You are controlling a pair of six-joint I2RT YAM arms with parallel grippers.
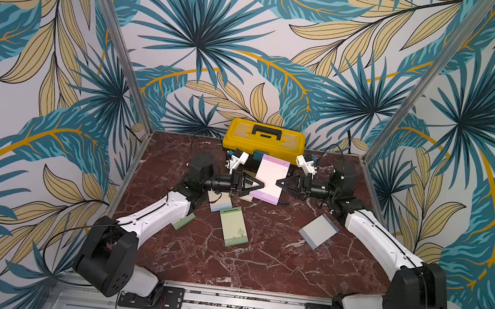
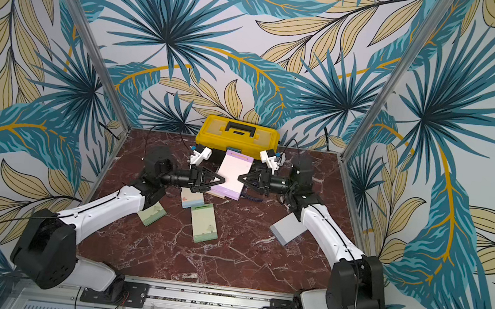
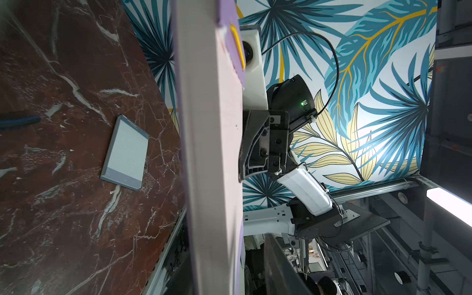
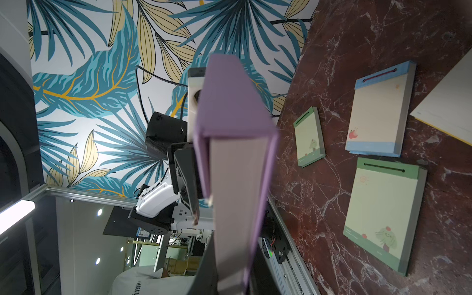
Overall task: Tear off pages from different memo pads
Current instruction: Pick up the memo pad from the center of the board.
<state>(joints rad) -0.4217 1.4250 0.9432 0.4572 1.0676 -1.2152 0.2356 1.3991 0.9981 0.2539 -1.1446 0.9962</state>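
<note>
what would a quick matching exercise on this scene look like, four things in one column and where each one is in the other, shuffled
Things
1. pink-lilac pad
2. grey pad
3. yellow toolbox
4. large green pad

Places
a. at the back edge of the table
b. flat on the table, on the robot's right side
c. flat near the middle of the table
d. up off the table, between the left gripper and the right gripper

Pairs: 1-d, 2-b, 3-a, 4-c
</note>
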